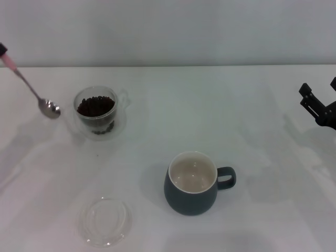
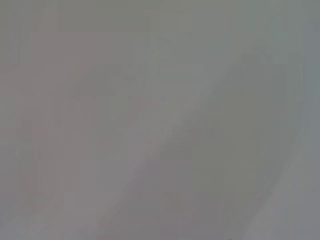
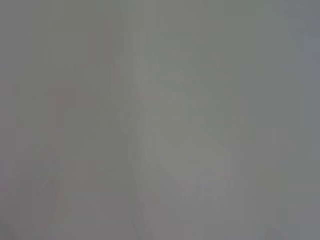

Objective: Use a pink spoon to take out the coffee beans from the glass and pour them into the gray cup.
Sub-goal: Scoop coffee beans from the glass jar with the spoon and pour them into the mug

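The pink spoon (image 1: pixel 31 89) hangs tilted at the far left of the head view, handle up and metal bowl down. The bowl looks empty and sits just left of the glass (image 1: pixel 97 113), apart from it. Only a dark tip of my left gripper (image 1: pixel 2 51) shows at the frame edge, shut on the pink handle end. The glass holds a heap of coffee beans (image 1: pixel 95 106). The gray cup (image 1: pixel 193 184) stands in the front middle, handle to the right, its cream inside empty. My right gripper (image 1: pixel 319 86) is open and empty at the far right edge.
A flat clear round dish (image 1: pixel 105 221) lies at the front left, below the glass. The white table (image 1: pixel 236 105) ends at a pale wall behind. Both wrist views show only plain grey blur.
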Controlling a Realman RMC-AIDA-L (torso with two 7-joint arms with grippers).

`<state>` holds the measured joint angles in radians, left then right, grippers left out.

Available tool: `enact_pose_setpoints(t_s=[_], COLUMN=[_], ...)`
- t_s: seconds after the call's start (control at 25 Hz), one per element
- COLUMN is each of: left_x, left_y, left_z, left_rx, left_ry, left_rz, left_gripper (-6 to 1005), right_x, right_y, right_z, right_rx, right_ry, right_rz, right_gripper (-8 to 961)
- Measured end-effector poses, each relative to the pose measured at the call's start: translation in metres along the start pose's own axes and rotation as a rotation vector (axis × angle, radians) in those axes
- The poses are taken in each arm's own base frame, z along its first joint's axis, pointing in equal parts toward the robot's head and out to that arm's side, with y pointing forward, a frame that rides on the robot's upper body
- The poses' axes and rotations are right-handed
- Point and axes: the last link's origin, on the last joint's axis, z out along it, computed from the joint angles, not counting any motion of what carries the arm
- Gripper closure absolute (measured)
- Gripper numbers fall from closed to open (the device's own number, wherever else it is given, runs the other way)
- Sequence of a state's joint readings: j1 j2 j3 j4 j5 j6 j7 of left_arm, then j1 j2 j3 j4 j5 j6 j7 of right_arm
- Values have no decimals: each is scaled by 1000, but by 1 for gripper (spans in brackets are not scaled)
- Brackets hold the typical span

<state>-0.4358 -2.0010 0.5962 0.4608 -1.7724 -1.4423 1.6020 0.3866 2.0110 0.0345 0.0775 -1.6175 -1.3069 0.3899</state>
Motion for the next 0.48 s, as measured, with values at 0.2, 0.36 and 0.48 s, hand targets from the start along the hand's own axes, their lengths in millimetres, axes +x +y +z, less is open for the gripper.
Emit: enact_pose_setpoints(t_s=[0.2, 0.36, 0.48], left_x=[-3, -11, -16], left_y=[-4, -6, -8], left_z=[22, 38, 47], left_rx=[55, 99, 129], left_ry=[17, 24, 26], left_rz=[65, 49, 51], left_gripper=[871, 871, 871], right_x=[0, 0, 0], right_y=[1, 2, 1], right_z=[1, 0, 1], right_rx=[12, 17, 30], right_ry=[-7, -8, -12], right_rz=[15, 29, 40], right_gripper=[85, 85, 85])
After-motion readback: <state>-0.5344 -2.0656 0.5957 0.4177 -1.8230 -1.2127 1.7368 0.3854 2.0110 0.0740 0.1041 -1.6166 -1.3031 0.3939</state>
